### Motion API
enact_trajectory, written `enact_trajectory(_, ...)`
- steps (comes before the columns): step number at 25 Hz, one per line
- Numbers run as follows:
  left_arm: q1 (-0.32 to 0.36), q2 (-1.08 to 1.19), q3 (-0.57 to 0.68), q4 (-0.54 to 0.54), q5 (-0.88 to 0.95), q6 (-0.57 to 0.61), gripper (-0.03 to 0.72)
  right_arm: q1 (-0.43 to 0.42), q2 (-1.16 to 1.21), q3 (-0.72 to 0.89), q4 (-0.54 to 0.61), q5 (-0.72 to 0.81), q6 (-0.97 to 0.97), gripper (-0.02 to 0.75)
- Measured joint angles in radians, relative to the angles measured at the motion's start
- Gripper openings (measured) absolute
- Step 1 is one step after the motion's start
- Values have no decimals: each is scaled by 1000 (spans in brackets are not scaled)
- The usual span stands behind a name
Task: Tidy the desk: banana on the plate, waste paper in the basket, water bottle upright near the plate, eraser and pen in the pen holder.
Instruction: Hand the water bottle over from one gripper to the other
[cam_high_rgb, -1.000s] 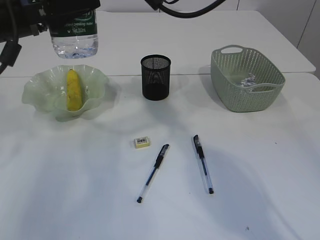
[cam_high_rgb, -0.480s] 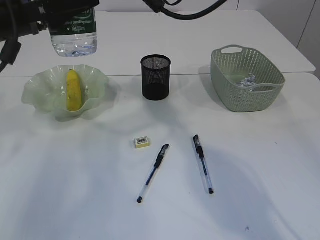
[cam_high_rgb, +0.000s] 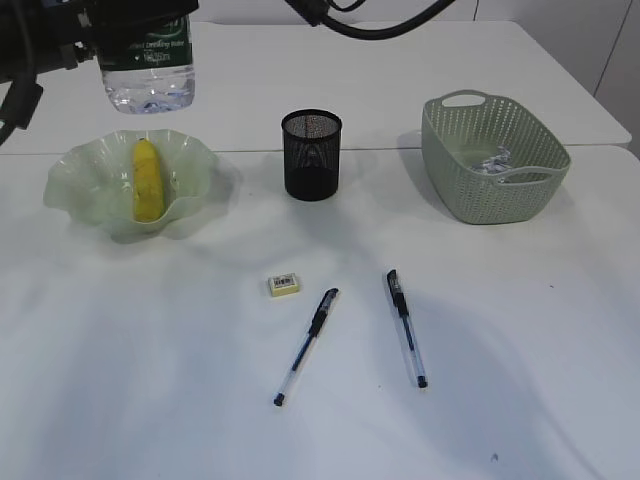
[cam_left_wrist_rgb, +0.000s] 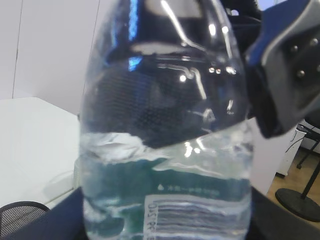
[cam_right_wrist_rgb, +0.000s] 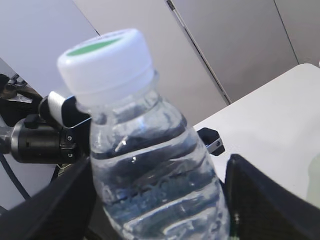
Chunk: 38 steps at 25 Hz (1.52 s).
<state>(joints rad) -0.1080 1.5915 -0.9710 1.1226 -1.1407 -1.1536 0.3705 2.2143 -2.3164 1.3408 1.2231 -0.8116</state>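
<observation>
Bottle (cam_high_rgb: 147, 70): up in the air at the far left, upright, hanging above the plate's back rim, water sloshing in its lower part.
Left claw (cam_left_wrist_rgb: 165, 150): clamped about half open around the bottle's body, label right against the lens.
Right claw (cam_right_wrist_rgb: 155, 200): jaws spread wide on either side of the bottle, white cap (cam_right_wrist_rgb: 105, 57) on top; whether they press on it, I cannot tell.
Plate (cam_high_rgb: 75, 170): on the desk (cam_high_rgb: 150, 380) at left, banana (cam_high_rgb: 147, 180) lying in it.
Holder (cam_high_rgb: 311, 155): centre back, standing.
Basket (cam_high_rgb: 490, 155): right, paper (cam_high_rgb: 492, 162) inside.
Eraser (cam_high_rgb: 283, 285): mid-desk, just left of two pens (cam_high_rgb: 307, 345), (cam_high_rgb: 405, 328) lying flat.
</observation>
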Motion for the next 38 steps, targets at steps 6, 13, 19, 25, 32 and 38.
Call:
enact_trajectory(6, 0, 0, 0, 0, 5, 0, 382, 0, 0, 0, -25, 0, 2, 592)
enact_trajectory(13, 0, 0, 0, 0, 7, 0, 382, 0, 0, 0, -28, 0, 2, 592)
enact_trajectory(19, 0, 0, 0, 0, 7, 0, 382, 0, 0, 0, -30, 0, 4, 592)
enact_trajectory(25, 0, 0, 0, 0, 8, 0, 382, 0, 0, -2, -39, 0, 4, 592)
enact_trajectory(32, 0, 1, 0, 0, 10, 0, 382, 0, -2, -8, -66, 0, 6, 592)
enact_trajectory(38, 0, 1, 0, 0, 11, 0, 382, 0, -2, -8, -69, 0, 10, 591)
